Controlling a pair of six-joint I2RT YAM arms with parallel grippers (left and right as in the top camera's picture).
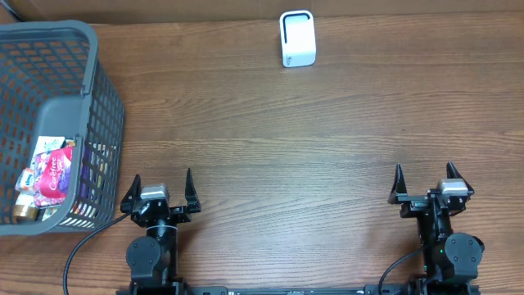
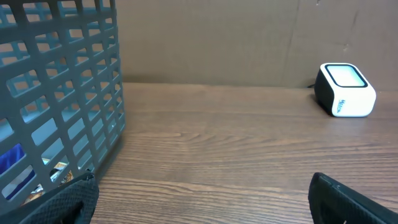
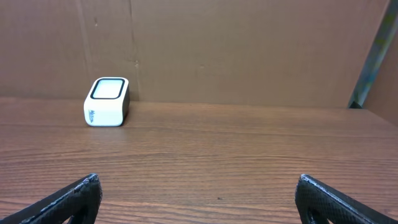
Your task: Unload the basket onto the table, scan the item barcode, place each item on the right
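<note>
Your left gripper sits at the near edge of the wooden table, its jaws spread wide with only bare tabletop between them. In the left wrist view you can see its two dark fingertips at the bottom corners of the frame, well apart. Your right gripper sits at the near edge on the other side, its jaws just as wide apart and nothing gripped. In the right wrist view its fingertips also sit at the two bottom corners. The items to scan lie in the grey plastic basket at the left edge of the table, just beside your left gripper. They are heaped in the basket's near end, and a pink packet lies on top among other small packages you cannot tell apart from above. No barcode is readable in any view. The white barcode scanner stands at the far side of the table, a little right of centre and well apart from both grippers and from the basket. It stands close to the brown board behind the table. A black cable loops off the near edge by the base of your left arm.
</note>
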